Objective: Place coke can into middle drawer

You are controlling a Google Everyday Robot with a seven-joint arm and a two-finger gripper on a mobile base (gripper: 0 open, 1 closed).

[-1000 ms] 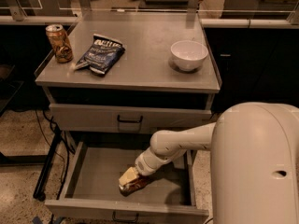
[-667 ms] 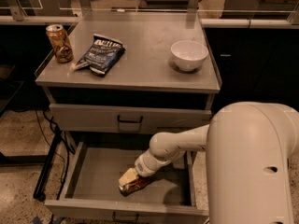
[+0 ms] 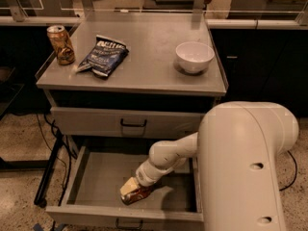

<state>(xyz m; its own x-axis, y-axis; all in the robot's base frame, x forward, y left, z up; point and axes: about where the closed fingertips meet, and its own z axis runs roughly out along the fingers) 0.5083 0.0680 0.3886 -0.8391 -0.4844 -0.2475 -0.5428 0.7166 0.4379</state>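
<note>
The middle drawer (image 3: 96, 182) is pulled open at the bottom of the camera view, showing its flat grey floor and low side walls. My arm reaches down into it from the right. My gripper (image 3: 132, 190) is low over the drawer floor near the front edge, shut on the coke can (image 3: 140, 195). The can shows as a small reddish shape lying at the fingertips, at or just above the floor. Part of the can is hidden by the gripper.
The closed grey drawer front (image 3: 132, 124) sits above the open one. On the countertop (image 3: 149, 71) stand a brown-gold can (image 3: 60, 44) at the far left, a dark blue chip bag (image 3: 102, 56) and a white bowl (image 3: 194, 57). My white arm housing (image 3: 245, 167) fills the lower right.
The gripper and the can are slightly lower in the drawer. The arm's white housing takes up slightly more of the right side.
</note>
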